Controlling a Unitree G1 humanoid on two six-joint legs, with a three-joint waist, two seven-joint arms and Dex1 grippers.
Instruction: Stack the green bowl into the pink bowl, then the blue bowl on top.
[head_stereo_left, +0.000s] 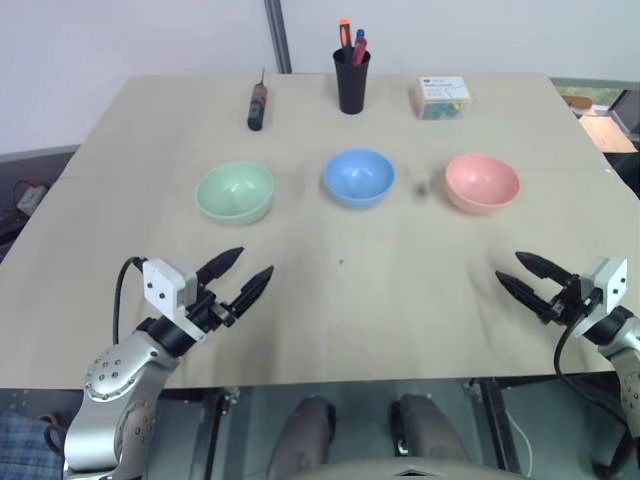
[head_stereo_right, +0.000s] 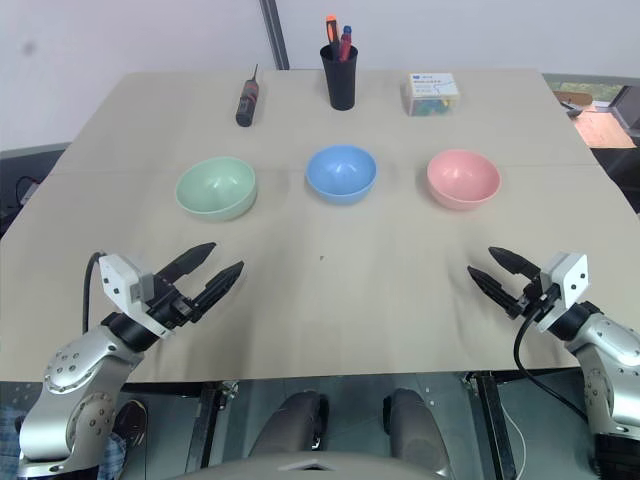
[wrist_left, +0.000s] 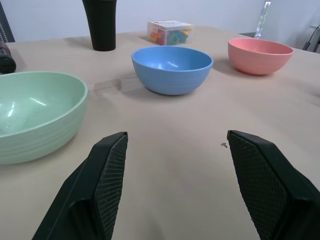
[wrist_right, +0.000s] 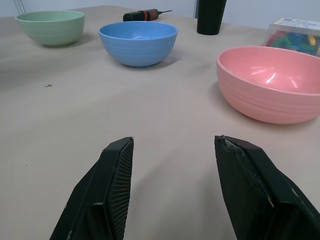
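green bowl (head_stereo_left: 235, 192), blue bowl (head_stereo_left: 358, 178), pink bowl (head_stereo_left: 482, 183): empty, apart | cup (head_stereo_left: 351, 80): pens | left tool (head_stereo_left: 245, 276), right tool (head_stereo_left: 520, 275): wide, empty

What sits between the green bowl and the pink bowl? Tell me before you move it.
The blue bowl stands midway in the row between the green bowl and the pink bowl. Bare table separates the open left gripper from the green bowl.
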